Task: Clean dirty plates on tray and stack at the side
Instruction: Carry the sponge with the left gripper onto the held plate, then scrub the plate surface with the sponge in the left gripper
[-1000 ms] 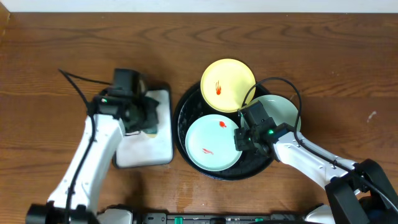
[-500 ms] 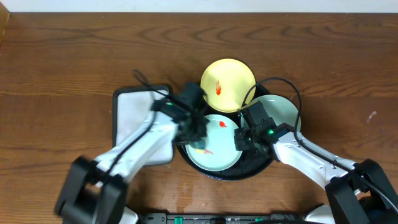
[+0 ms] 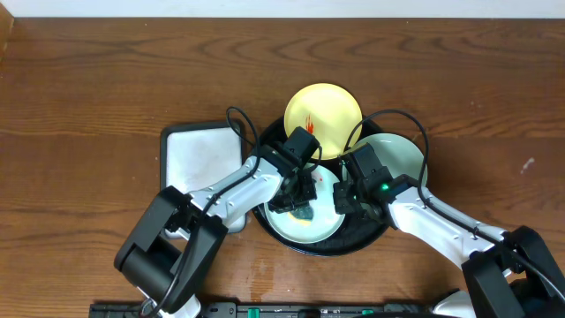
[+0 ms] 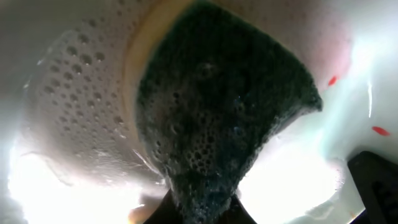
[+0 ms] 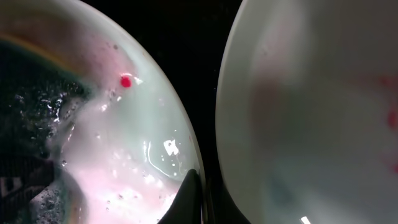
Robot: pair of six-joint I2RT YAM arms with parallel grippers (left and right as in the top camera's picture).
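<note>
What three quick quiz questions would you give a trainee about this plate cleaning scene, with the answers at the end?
1. True or false: the yellow plate is being scrubbed.
2. Which tool presses on the front mint plate? A cloth, B sponge, C brush.
3. How many plates are on the black tray?
Key: 1 false; 2 B; 3 three.
</note>
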